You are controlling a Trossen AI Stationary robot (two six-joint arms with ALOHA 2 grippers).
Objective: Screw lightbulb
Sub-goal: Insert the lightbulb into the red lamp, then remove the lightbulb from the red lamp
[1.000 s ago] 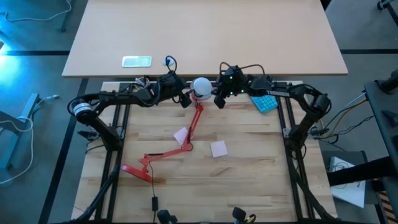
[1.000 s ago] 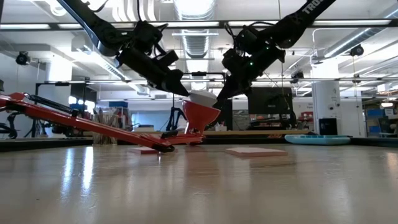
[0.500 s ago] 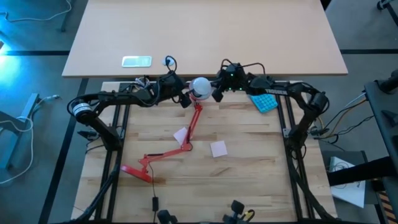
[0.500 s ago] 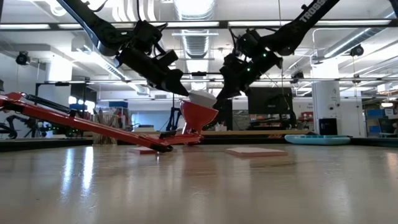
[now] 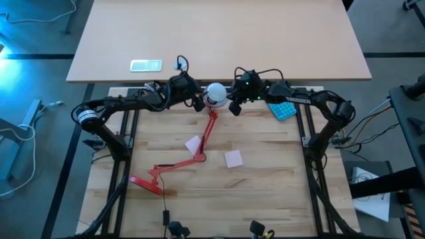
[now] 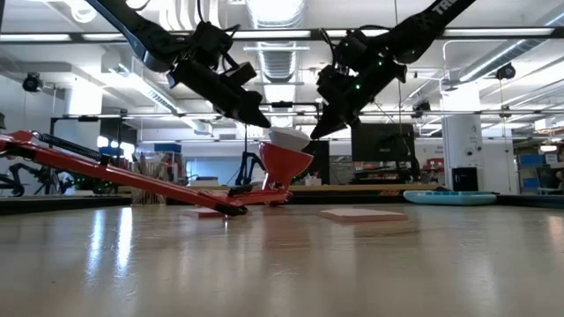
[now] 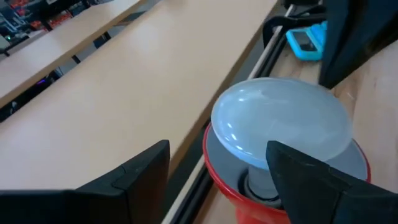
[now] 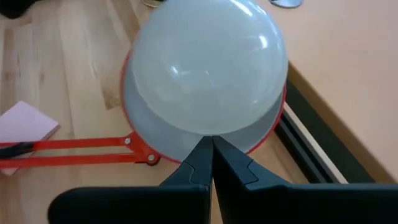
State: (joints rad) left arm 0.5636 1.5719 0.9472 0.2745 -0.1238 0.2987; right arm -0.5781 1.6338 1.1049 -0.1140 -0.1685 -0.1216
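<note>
The large white broad-domed lightbulb [image 5: 214, 91] sits in the white-lined round shade of the red jointed desk lamp [image 5: 199, 147], at the middle of the far edge of the pale wooden tabletop [image 5: 265, 186], its greyish base down inside the shade. The left pincer [image 7: 217, 171] is released, its dark fingers [image 7: 140, 174] spread apart on either side of the bulb without touching it. The right pincer [image 8: 211, 163] is clenched, fingertips pressed together, just beside the shade's rim. Two pink sticky notes [image 5: 233, 158] lie mid-tabletop near the lamp arm. A blue flat device [image 5: 281, 109] rests near the far right edge.
</note>
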